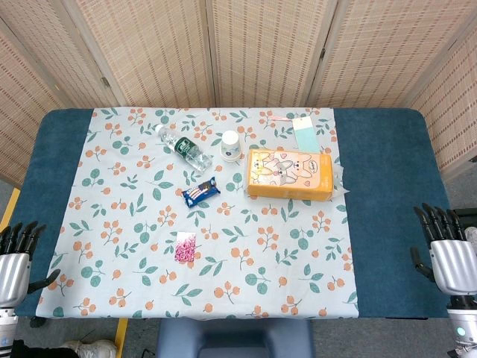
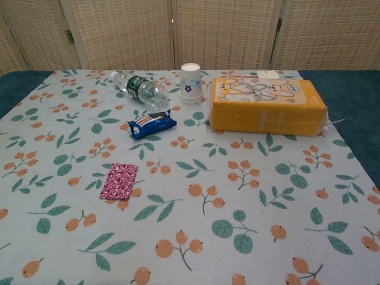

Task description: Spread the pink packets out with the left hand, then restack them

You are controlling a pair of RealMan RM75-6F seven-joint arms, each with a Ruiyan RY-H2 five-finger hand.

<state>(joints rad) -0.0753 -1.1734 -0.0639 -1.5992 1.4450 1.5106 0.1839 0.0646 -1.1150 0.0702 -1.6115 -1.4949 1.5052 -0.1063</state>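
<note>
On the worktop (image 1: 387,224) pink packets (image 2: 119,181) sit stacked; paper cup (image 2: 190,84) upside down, bottle (image 2: 140,88) on its side; left hand (image 1: 15,257) and right hand (image 1: 447,250) spread, holding nothing

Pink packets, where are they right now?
The pink packets lie stacked on the floral tablecloth, left of centre in both views, nearer the robot than the blue snack pack, untouched by either robot hand.

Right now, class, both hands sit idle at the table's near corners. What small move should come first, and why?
Probably bring the left hand inward toward the pink packets. They lie in one neat pile on the floral cloth, untouched, and that hand is empty with fingers apart, well off to the side. The right hand can wait.
</note>
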